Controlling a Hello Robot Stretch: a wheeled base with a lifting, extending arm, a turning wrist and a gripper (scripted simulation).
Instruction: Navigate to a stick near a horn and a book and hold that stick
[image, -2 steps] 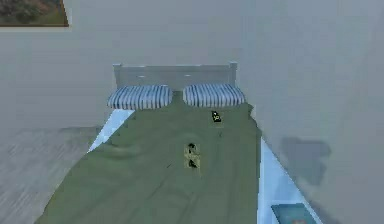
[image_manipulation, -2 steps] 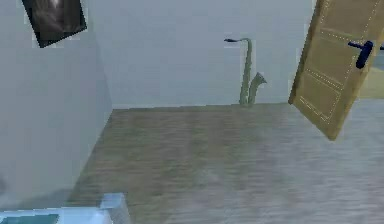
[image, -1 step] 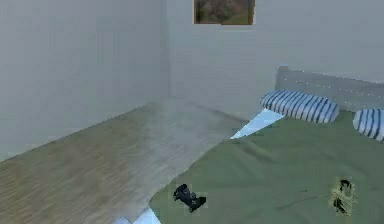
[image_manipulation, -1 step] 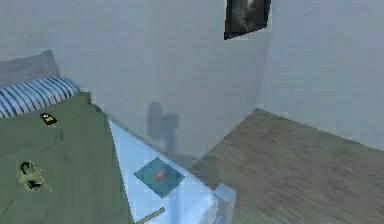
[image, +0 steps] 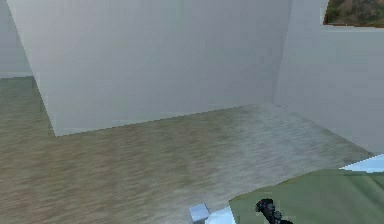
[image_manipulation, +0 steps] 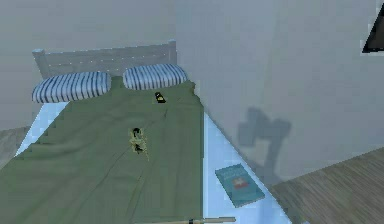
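- While these pictures give no reading of my gripper, I cannot tell its state.
- Location: a thin pale stick (image_manipulation: 195, 219) lies flat on the bed (image_manipulation: 215, 140), at 6 o'clock in the arm side view. It crosses the edge of the green blanket (image_manipulation: 80, 175).
- Neighbours: a blue book (image_manipulation: 240, 185) lies near the stick, at 1 o'clock from its middle. A small dark-and-yellow thing (image_manipulation: 135, 140), possibly the horn, lies at 11 o'clock, farther up the blanket.
- Handling, as I judge it: the stick looks slim, stiff and light. It may well roll on soft bedding.
- Grasp point: I would take it near its middle, across the long axis, so that it hangs level once lifted.
- Risk: the bedding yields, so pressing down may sink the stick into the blanket.
- Containers: a small white box-shaped thing (image: 200, 212) sits on the floor at 6 o'clock in the forward view, near the bed's corner. I cannot tell whether it is a container or has contents.
- Other items: two striped pillows (image_manipulation: 72, 86) lie at 10 to 11 o'clock, with a small dark thing (image_manipulation: 158, 97) just below them.
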